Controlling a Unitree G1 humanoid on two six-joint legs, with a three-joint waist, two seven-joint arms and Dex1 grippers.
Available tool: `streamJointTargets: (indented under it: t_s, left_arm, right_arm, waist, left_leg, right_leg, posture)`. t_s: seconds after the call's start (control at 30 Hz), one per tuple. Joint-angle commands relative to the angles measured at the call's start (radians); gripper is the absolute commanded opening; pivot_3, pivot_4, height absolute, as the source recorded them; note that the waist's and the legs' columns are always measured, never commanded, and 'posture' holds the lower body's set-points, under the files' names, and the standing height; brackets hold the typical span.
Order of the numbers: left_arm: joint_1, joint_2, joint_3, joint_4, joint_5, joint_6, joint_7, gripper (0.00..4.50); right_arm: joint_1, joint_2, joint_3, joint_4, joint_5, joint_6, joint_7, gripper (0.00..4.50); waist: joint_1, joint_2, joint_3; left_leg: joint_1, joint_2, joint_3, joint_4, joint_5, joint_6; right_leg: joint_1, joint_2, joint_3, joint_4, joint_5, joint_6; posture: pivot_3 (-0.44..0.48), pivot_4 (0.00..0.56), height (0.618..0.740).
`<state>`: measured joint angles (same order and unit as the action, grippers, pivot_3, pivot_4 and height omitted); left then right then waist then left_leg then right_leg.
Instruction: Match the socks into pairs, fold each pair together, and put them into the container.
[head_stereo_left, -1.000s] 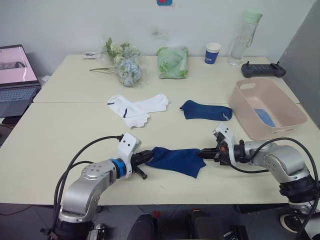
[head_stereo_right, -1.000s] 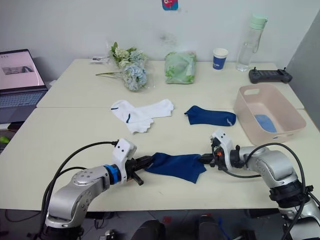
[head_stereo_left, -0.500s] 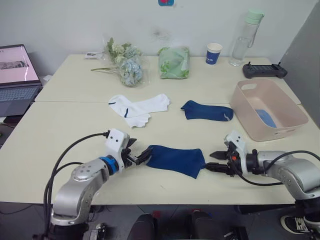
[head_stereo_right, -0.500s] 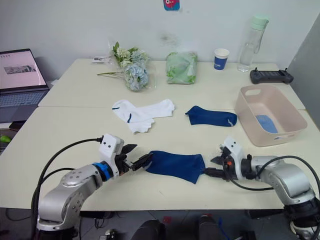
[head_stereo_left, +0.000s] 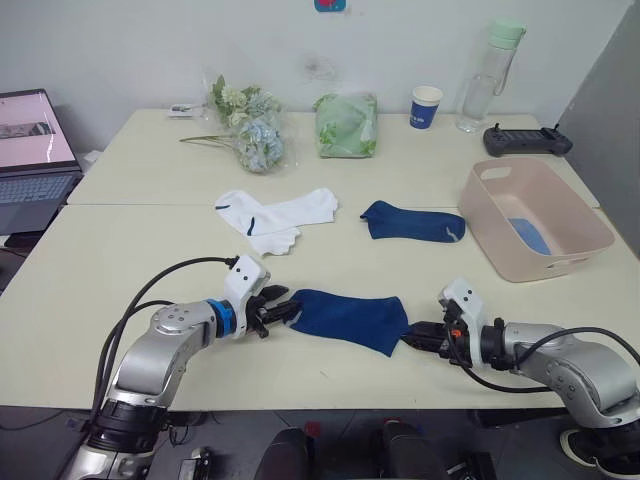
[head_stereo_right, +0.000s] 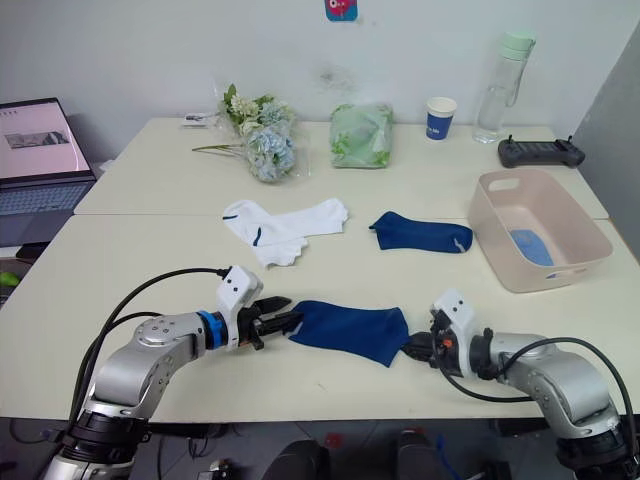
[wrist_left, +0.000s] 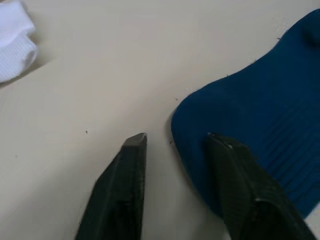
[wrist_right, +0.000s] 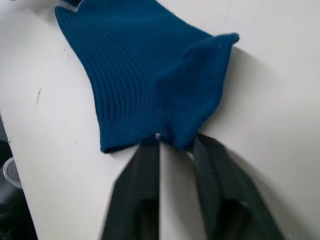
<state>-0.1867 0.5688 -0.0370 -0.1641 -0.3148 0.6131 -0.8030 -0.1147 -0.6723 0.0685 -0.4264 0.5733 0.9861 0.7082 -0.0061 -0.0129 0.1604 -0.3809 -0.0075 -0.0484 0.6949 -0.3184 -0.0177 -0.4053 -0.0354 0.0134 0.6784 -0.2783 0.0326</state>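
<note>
Both hands at the ends of one navy sock (head_stereo_left: 350, 318)

Left hand (wrist_left: 172, 142) is narrowly open, straddling the toe edge; right hand (wrist_right: 175, 146) pinches the cuff. Close the left before lifting, then carry it to its mate (head_stereo_left: 412, 222) beyond.

I am looking down on a pale cream surface (head_stereo_left: 130, 260) made of two tables pushed together, with the seam between them running across beneath the white socks, and a plain off-white wall (head_stereo_left: 130, 50) rising behind its far edge. An open laptop (head_stereo_left: 35, 150) with a lit screen sits off my left side, and a grey panel (head_stereo_left: 608, 120) stands at my far right. Light falls evenly over the top, and the floor below the near edge is dark.
</note>
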Motion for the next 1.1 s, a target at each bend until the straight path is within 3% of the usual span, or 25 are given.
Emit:
streamJointTargets:
  t_s: [0.03,0.13,0.43,0.7,0.8,0.9,1.1]
  left_arm:
    - [0.040,0.011,0.020,-0.077,-0.031,0.022,0.004,0.79]
    - [0.071,-0.010,0.046,-0.122,-0.059,0.061,0.039,0.01]
    - [0.208,-0.098,0.082,-0.322,-0.138,0.177,0.191,0.01]
    - [0.196,-0.087,0.063,-0.318,-0.121,0.165,0.218,0.01]
    - [0.191,-0.075,0.062,-0.308,-0.118,0.154,0.211,0.00]
    - [0.191,-0.067,0.076,-0.295,-0.125,0.143,0.205,0.69]
    - [0.159,-0.039,0.174,-0.254,-0.164,0.102,0.174,2.64]
  right_arm:
    - [0.007,-0.019,-0.018,-0.006,0.013,-0.008,0.021,0.00]
    - [-0.010,-0.031,-0.035,0.020,0.018,-0.009,0.045,0.00]
    - [-0.088,-0.082,-0.065,0.117,0.035,-0.005,0.127,0.00]
    - [-0.085,-0.088,-0.051,0.102,0.003,-0.094,0.169,0.00]
    - [-0.065,-0.130,-0.046,0.085,-0.014,-0.128,0.205,0.63]
    - [-0.054,-0.137,-0.051,0.079,-0.030,-0.167,0.199,1.69]
    - [-0.016,-0.140,-0.006,0.026,-0.110,-0.375,0.253,3.81]
  waist:
    - [0.000,0.000,0.000]
    - [0.001,0.000,0.000]
    - [0.002,0.000,0.000]
    - [0.003,0.000,0.000]
    - [0.003,0.000,0.000]
    - [0.003,0.000,0.000]
    - [0.003,0.000,0.000]
  left_leg:
    - [0.000,0.000,0.000,0.000,0.000,0.000]
    - [0.000,0.000,0.000,0.000,0.000,0.000]
    - [0.000,0.000,0.000,0.000,0.000,0.000]
    - [0.000,0.000,0.000,0.000,0.000,0.000]
    - [0.000,0.000,0.000,0.000,0.000,0.000]
    - [0.000,0.000,0.000,0.000,0.000,0.000]
    - [0.000,0.000,0.000,0.000,0.000,0.000]
  right_leg:
    - [0.000,0.000,0.000,0.000,0.000,0.000]
    - [0.000,0.000,0.000,0.000,0.000,0.000]
    - [0.000,-0.001,0.000,0.000,0.000,0.000]
    - [0.000,0.000,0.000,0.000,0.000,0.000]
    - [0.000,-0.001,0.000,0.000,0.000,0.000]
    - [0.000,-0.001,0.000,0.000,0.000,0.000]
    - [0.000,0.000,0.000,0.000,0.000,0.000]
  posture:
    - [0.000,0.150,0.740]
    - [0.000,0.150,0.740]
    - [0.000,0.150,0.740]
    - [0.000,0.150,0.740]
    - [0.000,0.150,0.740]
    - [0.000,0.150,0.740]
    - [0.000,0.150,0.740]
